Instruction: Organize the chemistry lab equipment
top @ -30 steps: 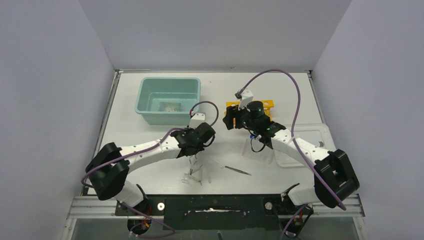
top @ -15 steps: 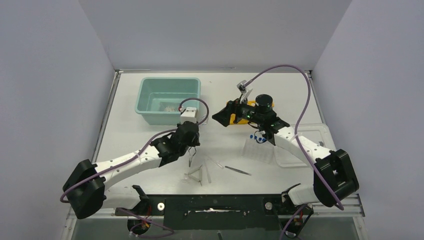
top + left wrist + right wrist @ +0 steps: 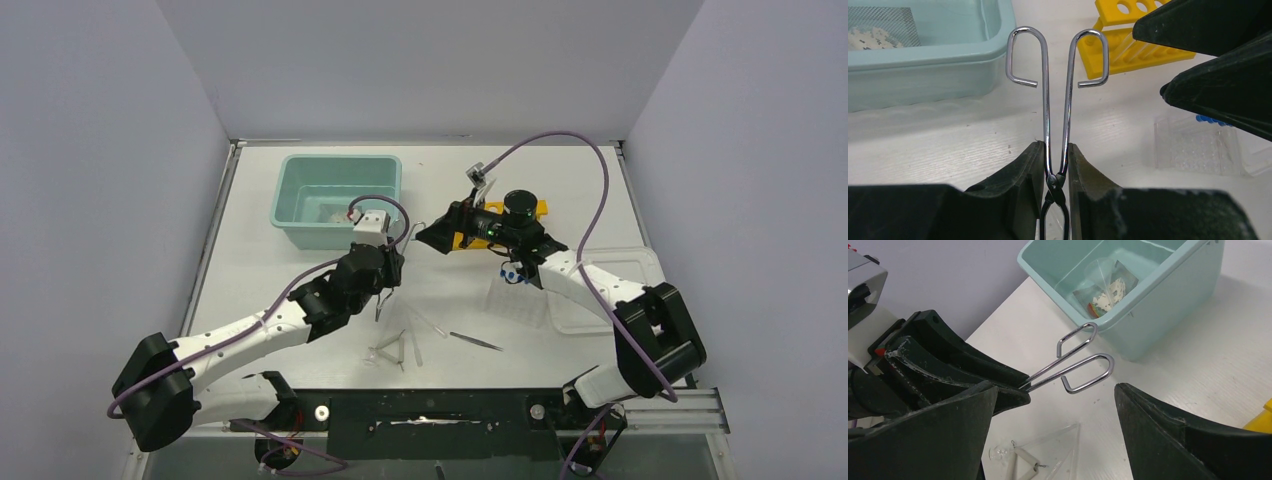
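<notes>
My left gripper (image 3: 388,272) is shut on the metal scissor-like forceps (image 3: 1057,100) near their pivot and holds them off the table, loop handles pointing away from it. My right gripper (image 3: 428,236) is open; its fingers (image 3: 1168,435) point at the forceps' handles (image 3: 1074,366) from the right without touching them. A grey wire mesh with a white patch (image 3: 1108,292) lies in the teal tub (image 3: 340,160). Clear droppers (image 3: 400,345) and thin tweezers (image 3: 475,341) lie on the table near the front. Blue-capped tubes (image 3: 515,272) lie under the right arm.
A yellow tube rack (image 3: 1128,45) stands behind the right gripper. A translucent white lid (image 3: 610,290) and a clear plastic sheet (image 3: 520,302) lie at the right. The teal tub's wall (image 3: 948,75) is close to the forceps' handles.
My left gripper has lifted the forceps higher. My right gripper has swung left to meet the handles.
</notes>
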